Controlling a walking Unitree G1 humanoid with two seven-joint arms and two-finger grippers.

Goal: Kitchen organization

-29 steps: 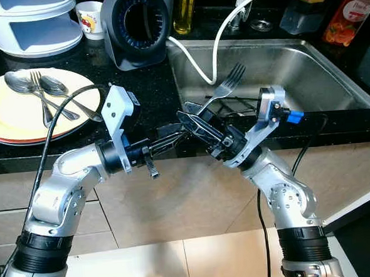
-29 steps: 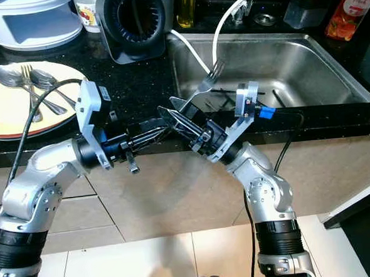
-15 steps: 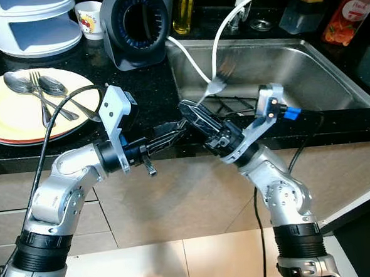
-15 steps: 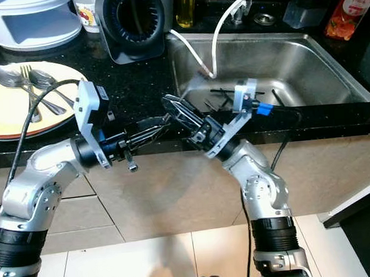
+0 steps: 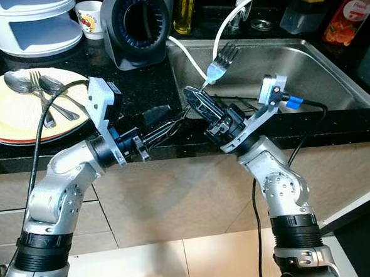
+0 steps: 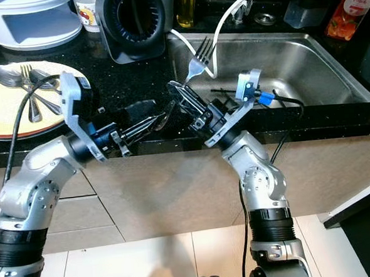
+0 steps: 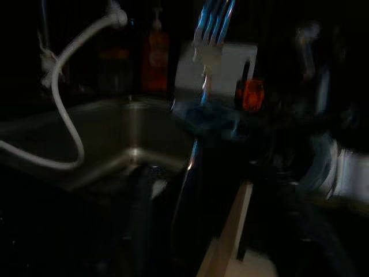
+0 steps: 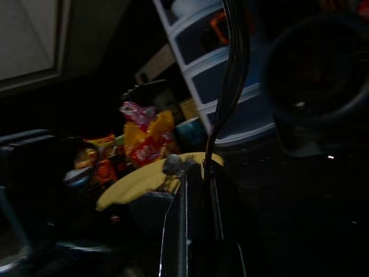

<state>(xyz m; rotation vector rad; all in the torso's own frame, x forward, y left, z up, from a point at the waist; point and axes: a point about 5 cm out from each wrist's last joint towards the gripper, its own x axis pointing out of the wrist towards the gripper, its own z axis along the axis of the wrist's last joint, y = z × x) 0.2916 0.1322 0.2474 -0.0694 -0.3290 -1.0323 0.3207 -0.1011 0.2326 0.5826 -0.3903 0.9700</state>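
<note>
My right gripper (image 5: 198, 101) is shut on the handle of a silver fork (image 5: 221, 61), holding it tines up above the counter edge at the sink's near left corner. The same fork (image 7: 209, 40) stands ahead of the left wrist camera, and its handle (image 8: 232, 86) runs up from the right fingers in the right wrist view. My left gripper (image 5: 171, 122) reaches in from the left, open, its tips just short of the right gripper and the fork's lower end. A yellow plate (image 5: 8, 118) on the counter at left carries two spoons (image 5: 19, 83) and another fork.
The steel sink (image 5: 307, 74) has a white hose (image 5: 196, 65) draped over its left rim. A round black appliance (image 5: 137, 22), a white tiered container (image 5: 30, 25), a small cup (image 5: 89, 17) and an oil bottle (image 5: 184, 10) stand at the back. The counter's front edge runs under both arms.
The right gripper has lifted the fork and swung it more upright, toward the back. The left wrist has rolled and drawn slightly to the left, its fingers still pointing at the fork.
</note>
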